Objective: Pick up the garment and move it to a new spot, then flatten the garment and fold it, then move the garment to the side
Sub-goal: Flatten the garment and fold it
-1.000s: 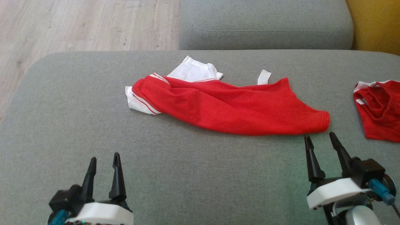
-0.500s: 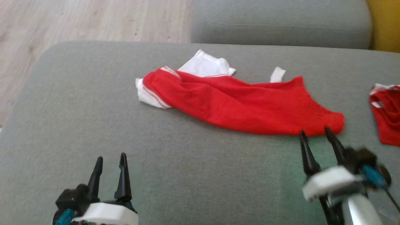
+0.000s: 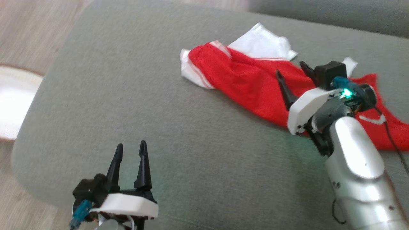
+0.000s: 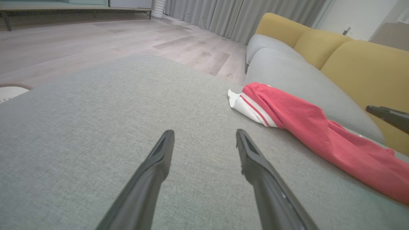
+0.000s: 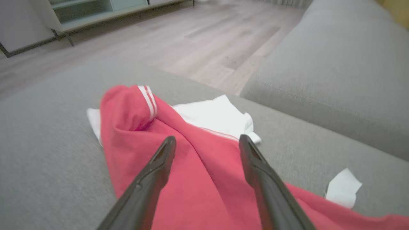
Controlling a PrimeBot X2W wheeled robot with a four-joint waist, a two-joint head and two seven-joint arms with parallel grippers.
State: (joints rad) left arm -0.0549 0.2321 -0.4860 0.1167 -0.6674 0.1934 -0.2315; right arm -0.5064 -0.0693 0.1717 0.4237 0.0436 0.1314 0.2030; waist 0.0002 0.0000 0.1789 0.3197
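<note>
The garment is red with white striped sleeves and lies crumpled across the grey cushion. It also runs along the right of the left wrist view as the garment. My right gripper hangs open just above the garment's middle, fingers pointing toward its white sleeves. In the right wrist view the right gripper shows red cloth between and below its spread fingers, with nothing held. My left gripper stands open over bare cushion near the front left, well short of the garment; the left gripper is empty.
The cushion's rounded left edge drops to a wooden floor, where a white round object lies. A second grey cushion sits behind, with yellow backrests beyond. A small white tab sticks out at the garment's far edge.
The head camera has swung, shifting the whole picture. My right gripper has moved forward from the garment's near hem to above its middle. The left gripper has kept its place, still open.
</note>
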